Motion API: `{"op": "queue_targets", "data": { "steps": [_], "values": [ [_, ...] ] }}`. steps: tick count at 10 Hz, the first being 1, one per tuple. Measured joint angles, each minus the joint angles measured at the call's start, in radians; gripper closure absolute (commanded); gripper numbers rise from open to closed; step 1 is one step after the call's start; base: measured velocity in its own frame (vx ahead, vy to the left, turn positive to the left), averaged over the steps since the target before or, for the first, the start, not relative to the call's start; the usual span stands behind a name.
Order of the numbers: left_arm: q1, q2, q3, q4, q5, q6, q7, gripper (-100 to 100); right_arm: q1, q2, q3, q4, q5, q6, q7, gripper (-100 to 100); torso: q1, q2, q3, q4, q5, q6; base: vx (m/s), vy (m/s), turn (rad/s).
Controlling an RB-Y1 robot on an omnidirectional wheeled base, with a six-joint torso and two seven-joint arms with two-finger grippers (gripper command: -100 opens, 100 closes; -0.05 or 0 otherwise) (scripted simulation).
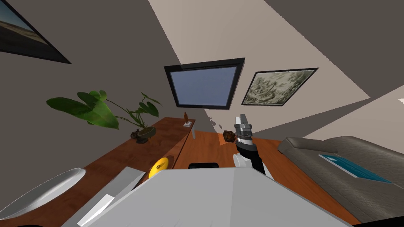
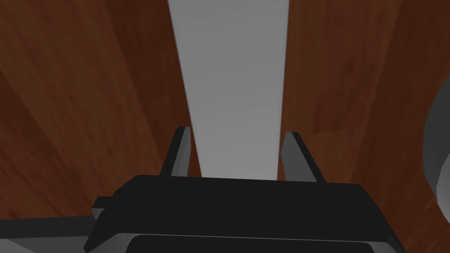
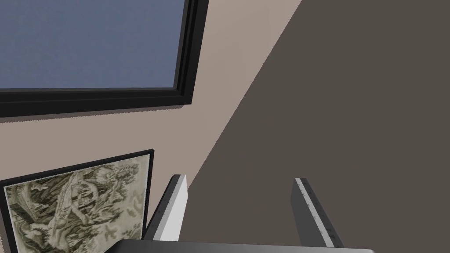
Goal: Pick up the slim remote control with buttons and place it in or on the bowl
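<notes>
A slim, plain grey remote control (image 1: 114, 188) lies lengthwise on the brown wooden table (image 1: 130, 153), close to my chest. In the left wrist view the remote control (image 2: 233, 79) runs straight out from between my left gripper's (image 2: 237, 131) fingers (image 2: 180, 149), which stand open on either side of it. It is still on the table. The white bowl (image 1: 43, 191) sits at the table's near left end, and its grey rim (image 2: 437, 145) curves in beside the remote. My right gripper (image 1: 241, 118) is raised mid-air, open and holding nothing (image 3: 239, 178).
Further along the table stand a yellow disc-like object (image 1: 158, 166), a potted plant (image 1: 145, 134) and a small brown figure (image 1: 186, 117). A small dark box (image 1: 229, 136) sits on the wooden floor. A grey sofa (image 1: 347, 169) lies to the right.
</notes>
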Motion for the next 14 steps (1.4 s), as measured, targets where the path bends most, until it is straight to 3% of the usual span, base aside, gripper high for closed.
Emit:
{"op": "queue_targets", "data": {
  "steps": [3, 7, 9, 14],
  "values": [
    [0.066, 0.057, 0.037, -0.032, 0.034, 0.013, -0.031, 100, 0.000, 0.000, 0.000, 0.000, 0.000, 0.000, 0.000, 0, 0.002, 0.000, -0.001, -0.001, -0.001, 0.000, 0.053, -0.078, 0.009],
    [0.108, 0.146, 0.036, -0.024, 0.083, -0.004, -0.032, 100, 0.000, 0.000, 0.000, 0.000, 0.000, 0.000, 0.000, 0, 0.001, 0.001, -0.001, -0.002, -0.003, 0.000, 0.015, -0.077, 0.037],
    [0.114, 0.183, 0.016, -0.007, 0.111, -0.042, -0.019, 100, 0.000, 0.000, 0.000, 0.000, 0.000, 0.000, 0.000, 0, 0.001, 0.005, 0.002, -0.001, -0.002, -0.001, -0.056, -0.044, 0.054],
    [0.143, 0.270, 0.001, -0.094, 0.178, -0.108, -0.011, 100, 0.000, 0.000, 0.000, 0.000, 0.000, 0.000, 0.000, 0, 0.010, 0.013, 0.007, 0.002, 0.000, -0.002, -0.119, 0.026, 0.067]
  ]
}}
